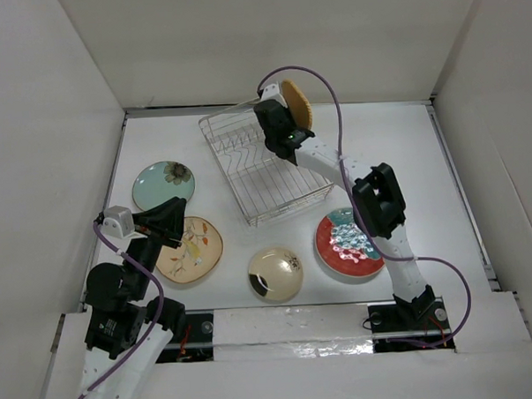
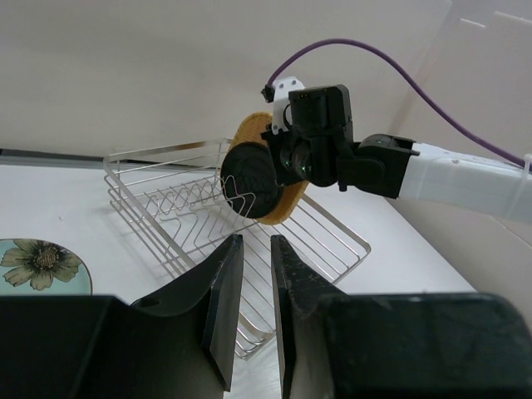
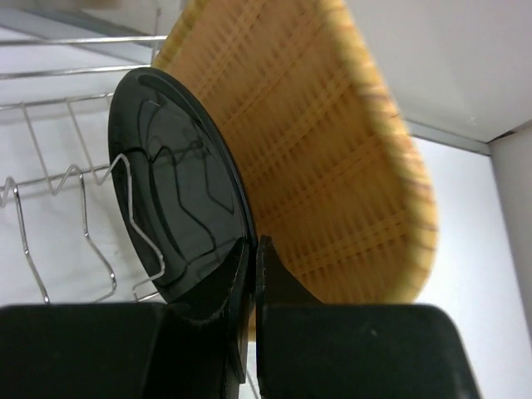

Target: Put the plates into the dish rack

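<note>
**White-walled bay with white counter: contents listed by place from the dish rack**

Counter [image 1: 441, 156]: white, flat, closed in by plain white walls on three sides.

Dish rack [image 1: 247, 178]: silver wire basket, rectangular, set askew toward the far middle of the counter. Rows of zigzag prongs run along its floor.

Orange rounded-square plate [image 3: 332, 150]: woven-look surface, standing on edge at the far right corner of the dish rack.

Small black round plate [image 3: 174, 191]: glossy, on edge inside the dish rack. It sits just in front of the orange plate and overlaps it in both wrist views. One wire prong crosses its face. Whether the two plates touch cannot be told.

Right end effector [image 3: 252, 249]: reached over the far right corner of the dish rack, fingers clamped on the rim of the black plate.

Pale teal flowered plate [image 1: 162, 184]: flat on the counter, left of the dish rack.

Beige floral plate [image 1: 190, 249]: flat, near-left of the dish rack.

Cream plate with dark mark [image 1: 275, 274]: flat, directly on the near side of the dish rack.

Red plate with teal-white pattern [image 1: 339, 249]: flat, near-right of the dish rack, partly covered by the right arm.

Left end effector [image 2: 255, 241]: raised off the counter to the near-left of the dish rack and aimed toward it. Fingers are slightly apart with nothing between them.
</note>
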Robot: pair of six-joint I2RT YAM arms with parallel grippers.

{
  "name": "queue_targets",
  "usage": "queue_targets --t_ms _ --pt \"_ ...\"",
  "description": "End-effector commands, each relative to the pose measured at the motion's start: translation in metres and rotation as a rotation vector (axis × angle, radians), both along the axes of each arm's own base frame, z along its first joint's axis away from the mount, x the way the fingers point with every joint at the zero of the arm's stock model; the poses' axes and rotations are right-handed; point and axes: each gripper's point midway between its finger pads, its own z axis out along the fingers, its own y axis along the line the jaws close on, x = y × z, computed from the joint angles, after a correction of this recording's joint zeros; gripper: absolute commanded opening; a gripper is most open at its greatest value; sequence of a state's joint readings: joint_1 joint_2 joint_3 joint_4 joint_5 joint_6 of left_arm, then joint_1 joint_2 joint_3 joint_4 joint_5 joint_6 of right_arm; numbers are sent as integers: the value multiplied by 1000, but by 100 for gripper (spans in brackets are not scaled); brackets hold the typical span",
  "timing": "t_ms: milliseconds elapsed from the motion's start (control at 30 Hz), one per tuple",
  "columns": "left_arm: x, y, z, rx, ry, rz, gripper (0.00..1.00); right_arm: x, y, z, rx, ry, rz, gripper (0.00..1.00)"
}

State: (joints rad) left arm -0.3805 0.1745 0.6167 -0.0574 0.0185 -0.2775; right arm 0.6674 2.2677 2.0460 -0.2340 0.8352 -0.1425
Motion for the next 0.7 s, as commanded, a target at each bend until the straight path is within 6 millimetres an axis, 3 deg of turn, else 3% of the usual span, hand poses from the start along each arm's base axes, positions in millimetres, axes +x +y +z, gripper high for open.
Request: queue_targets --t_ms 0,133,233,267,300,400,500,533,600,633,667 --pt "-2 -2 15 -5 -44 -14 17 7 17 -3 135 -32 39 0" --pt "-2 -2 15 -5 -44 -10 17 9 18 -6 179 -14 50 5" --pt "-1 -1 14 -3 -42 -7 17 4 22 13 242 -35 75 28" --pt "-1 -1 13 -4 -41 -7 17 0 21 13 256 -30 82 42" --pt "-1 -1 14 -5 -43 -7 17 -6 23 36 308 -56 107 47" --pt "-1 -2 13 -4 -40 -7 17 -28 22 73 404 -83 171 63" --pt "-1 -1 14 -5 -43 -7 17 -63 18 102 489 -110 237 67" --pt "-1 -1 13 -4 -41 -7 17 -73 20 109 517 -121 262 67" --pt "-1 -1 14 -5 -44 -7 17 -100 32 111 569 -99 334 48" --pt "-1 -1 13 -4 -41 -7 17 -125 39 107 587 -74 375 32" --pt "-1 -2 13 -6 -41 -8 17 -140 47 103 603 -52 411 1"
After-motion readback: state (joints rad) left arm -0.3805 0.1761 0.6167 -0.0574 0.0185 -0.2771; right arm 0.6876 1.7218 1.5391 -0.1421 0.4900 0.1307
